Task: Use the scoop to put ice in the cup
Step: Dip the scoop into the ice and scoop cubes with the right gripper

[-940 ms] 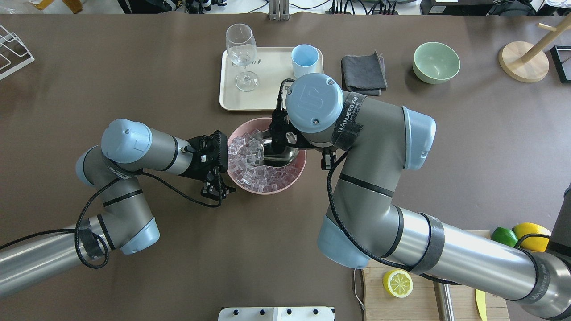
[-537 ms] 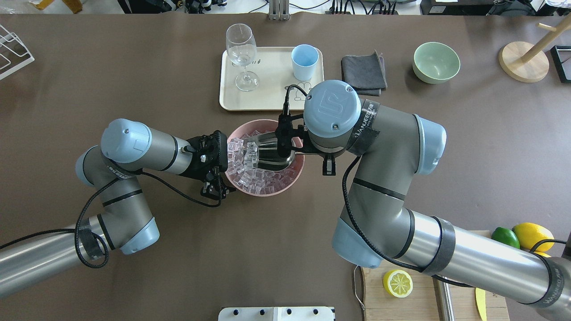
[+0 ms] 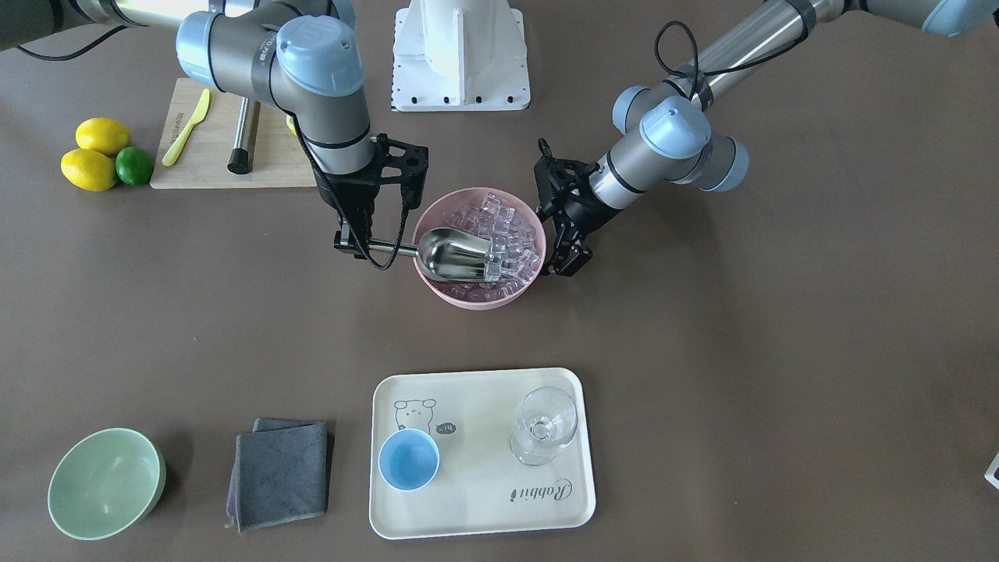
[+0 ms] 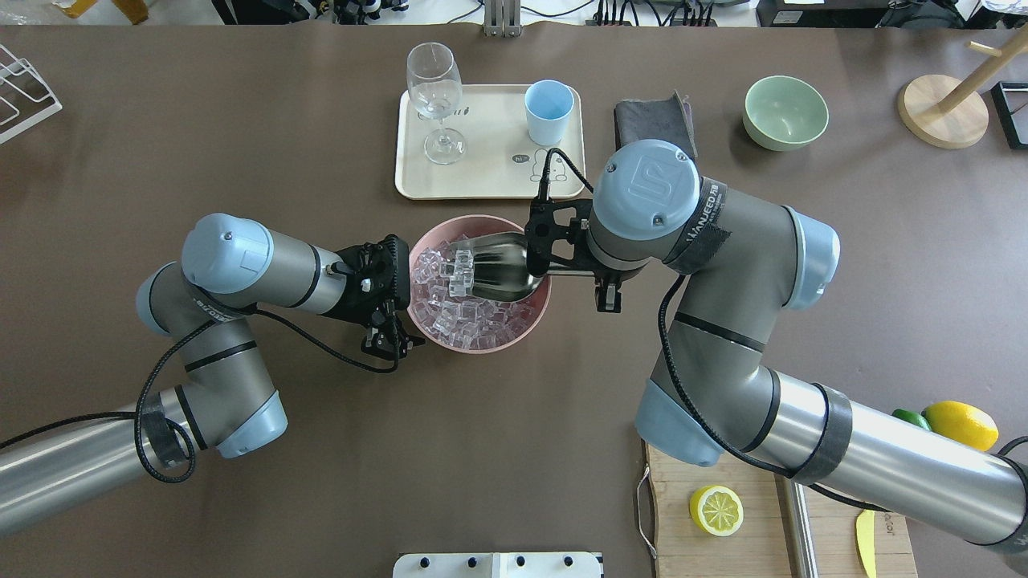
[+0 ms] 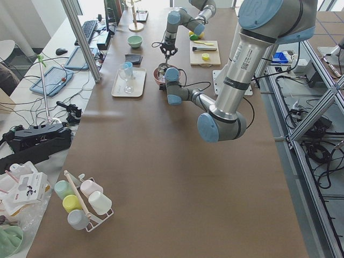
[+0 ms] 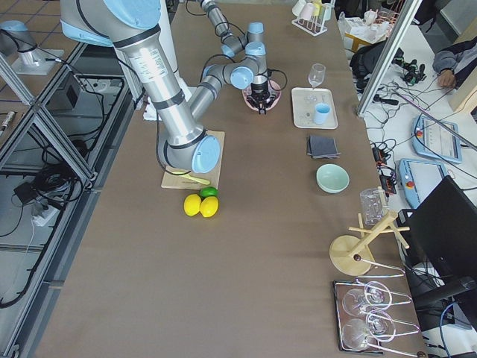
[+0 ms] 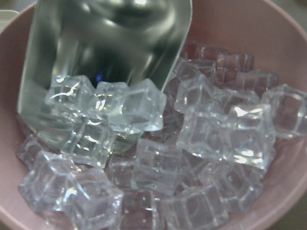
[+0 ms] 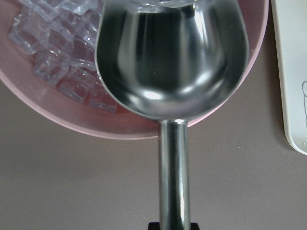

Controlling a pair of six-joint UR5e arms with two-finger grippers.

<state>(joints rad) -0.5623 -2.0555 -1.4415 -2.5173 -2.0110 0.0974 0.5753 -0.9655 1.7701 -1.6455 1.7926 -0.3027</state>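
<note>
My right gripper (image 3: 353,243) is shut on the handle of the silver scoop (image 3: 456,254), whose bowl lies in the pink bowl (image 3: 476,300) of ice (image 3: 507,226). A few cubes sit at the scoop's mouth (image 7: 105,115). The right wrist view shows the scoop (image 8: 172,62) mostly bare inside. My left gripper (image 3: 563,264) is at the pink bowl's rim (image 4: 480,348) and is open. The light-blue cup (image 3: 408,459) stands empty on the tray, apart from both grippers.
The cream tray (image 3: 562,515) also holds a clear stemmed glass (image 3: 544,425). A grey cloth (image 3: 279,472) and a pale green bowl (image 3: 105,484) lie beside it. A cutting board (image 3: 273,168) with a steel cylinder, lemons and a lime are near the right arm.
My right arm has drawn back to the right. The scoop slid through the ice toward the bowl's right side with a few cubes at its mouth. The left arm has not moved.
</note>
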